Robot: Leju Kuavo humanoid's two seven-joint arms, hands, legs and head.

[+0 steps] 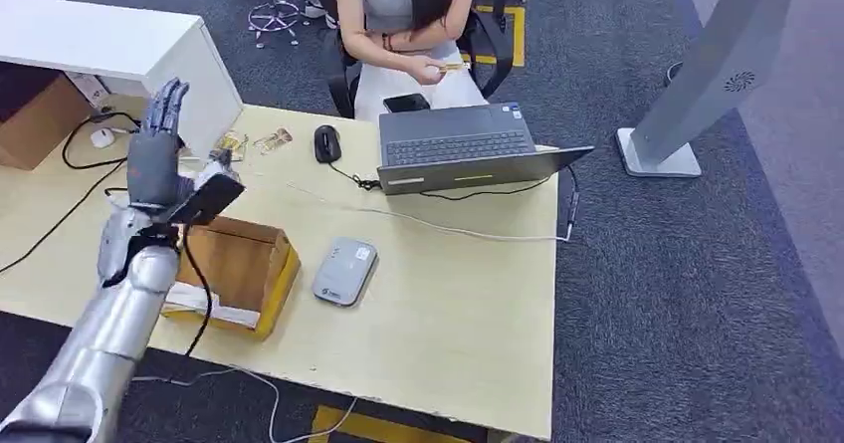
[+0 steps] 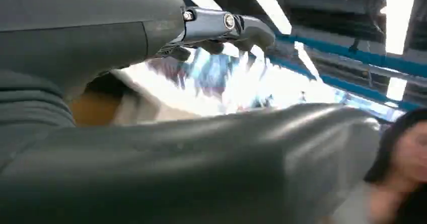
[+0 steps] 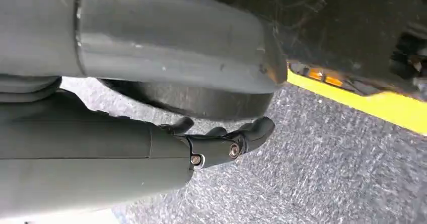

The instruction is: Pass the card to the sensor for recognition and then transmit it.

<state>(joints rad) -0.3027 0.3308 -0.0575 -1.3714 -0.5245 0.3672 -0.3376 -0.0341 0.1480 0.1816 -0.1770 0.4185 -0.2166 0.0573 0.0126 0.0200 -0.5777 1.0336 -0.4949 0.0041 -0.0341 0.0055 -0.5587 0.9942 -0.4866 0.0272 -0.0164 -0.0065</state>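
Left hand: your left hand (image 1: pixel 159 159) is raised above the desk's (image 1: pixel 448 294) left side, fingers (image 1: pixel 164 100) pointing up and close together, with nothing held in it.
Card: you see a small, yellowish card held in the person's hand, behind the laptop.
Sensor: the grey sensor (image 1: pixel 344 271) lies flat on the desk, just right of the box and well apart from the card.
Right hand: your right hand (image 3: pixel 221 143) hangs over grey carpet by a yellow floor stripe (image 3: pixel 382 105), fingers curled in with nothing between them.
Desk items: you have an open laptop (image 1: pixel 463 149) at the far edge, a black mouse (image 1: pixel 326 143) to its left, and a white cable (image 1: pixel 428 226) running across the top.
Person: someone sits behind the laptop, holding the small yellowish card in one hand (image 1: pixel 430 70).
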